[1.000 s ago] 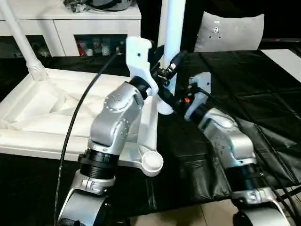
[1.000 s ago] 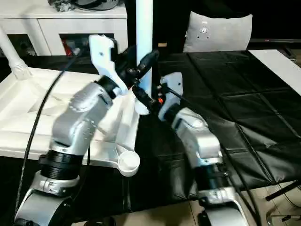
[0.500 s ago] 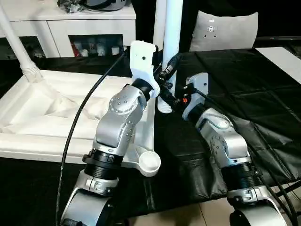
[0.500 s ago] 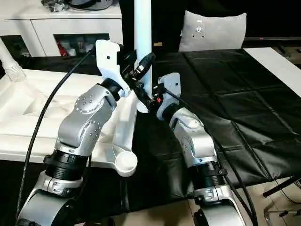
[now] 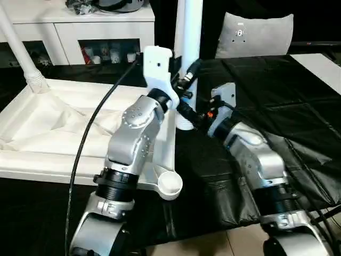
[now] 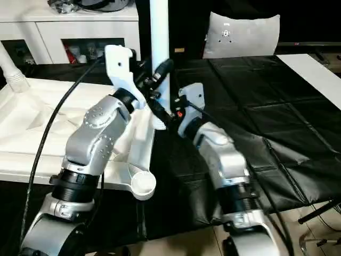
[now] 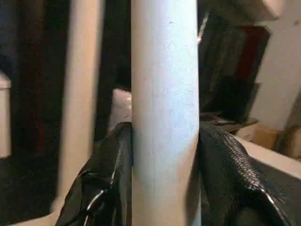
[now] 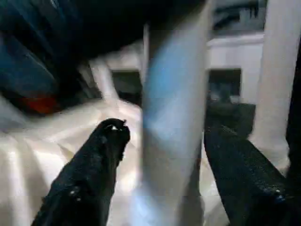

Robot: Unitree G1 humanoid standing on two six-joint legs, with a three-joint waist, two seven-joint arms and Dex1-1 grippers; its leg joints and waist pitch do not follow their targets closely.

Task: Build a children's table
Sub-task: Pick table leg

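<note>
Right now the left gripper [image 7: 164, 188] is clamped on the upright white leg [image 7: 164, 94]; in the left wrist view its two black fingers [image 7: 101, 188] press against either side of the tube with no gap showing. In the head views that same grip sits high in the frame, where the left gripper [image 5: 184, 88] meets the leg [image 5: 189, 48] well above its foot. The right gripper [image 8: 160, 179] brackets the same leg from the other side, but its fingers [image 8: 89, 179] stand clear of the tube, with space on both sides, so it holds nothing.

The leg's long axis runs straight up and out of the top of the frame, and its lower end hangs free just off the right edge of the upturned table top [image 5: 48, 125], which fills the left half of the left eye view. The foot is not in a corner socket. Another leg [image 5: 21, 48] rises at a slant from the upper left corner, and an empty round socket [image 5: 171, 184] waits at the near corner, low in the frame.

Against the earlier frames, the left gripper has tightened onto the leg, while the right gripper's fingers have spread and now stand off it. The leg itself remains upright in the same spot.
</note>
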